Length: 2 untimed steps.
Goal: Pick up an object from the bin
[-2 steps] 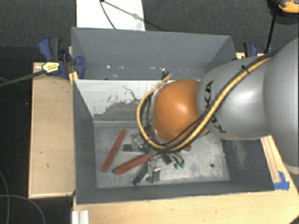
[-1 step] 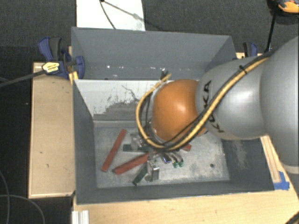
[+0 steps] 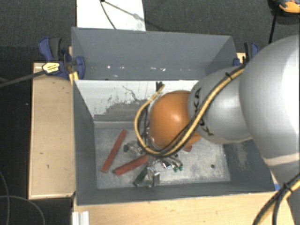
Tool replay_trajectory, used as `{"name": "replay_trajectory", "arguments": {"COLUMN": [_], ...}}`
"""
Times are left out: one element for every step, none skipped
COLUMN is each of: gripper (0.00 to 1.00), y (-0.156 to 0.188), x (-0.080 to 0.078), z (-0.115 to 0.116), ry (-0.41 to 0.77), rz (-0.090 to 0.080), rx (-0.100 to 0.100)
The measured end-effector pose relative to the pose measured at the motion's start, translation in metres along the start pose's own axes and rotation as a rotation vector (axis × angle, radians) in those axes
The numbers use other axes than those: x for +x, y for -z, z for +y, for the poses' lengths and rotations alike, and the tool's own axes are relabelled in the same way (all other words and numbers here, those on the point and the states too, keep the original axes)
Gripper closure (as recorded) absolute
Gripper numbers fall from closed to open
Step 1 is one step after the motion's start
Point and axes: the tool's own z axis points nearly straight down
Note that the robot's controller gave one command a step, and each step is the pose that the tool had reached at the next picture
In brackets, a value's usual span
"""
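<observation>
Grey metal bin, sloped walls, speckled floor across the lower middle of the frame. Orange wrist cover at the centre, looped with yellow-and-black cable. Just below it the tool, low over the floor near the front wall. Cannot tell whether open or closed, being largely hidden under the cover; nothing visibly gripped.

Nearest thing: a reddish-brown stick, flat on the floor just left of the tool. Long axis from lower left up to the right, right end reaching in beneath the tool, touching or merely close, cannot tell which. Probably the pick, judged from nearness alone. For a grasp, closure wanted crosswise to that axis, roughly upper left to lower right.

Second reddish-brown stick farther left, lying steeper, well clear of the tool, lower end near the first stick's left end.

Count: reddish-brown sticks, two in full view, plus a third reddish-brown piece partly showing under the right side of the cover. Dark greenish piece, one, just below and left of the tool. Small green bits, seemingly two, just right of it.
</observation>
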Motion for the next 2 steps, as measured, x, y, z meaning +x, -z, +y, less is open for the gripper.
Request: {"name": "replay_trajectory", "arguments": {"gripper": [1.0, 1.0], "y": [0.0, 0.0], "x": [-0.0036, -0.0036], "z": [0.001, 0.001], "ry": [-0.026, -0.026], "rz": [-0.002, -0.001], "rx": [-0.001, -0.001]}}
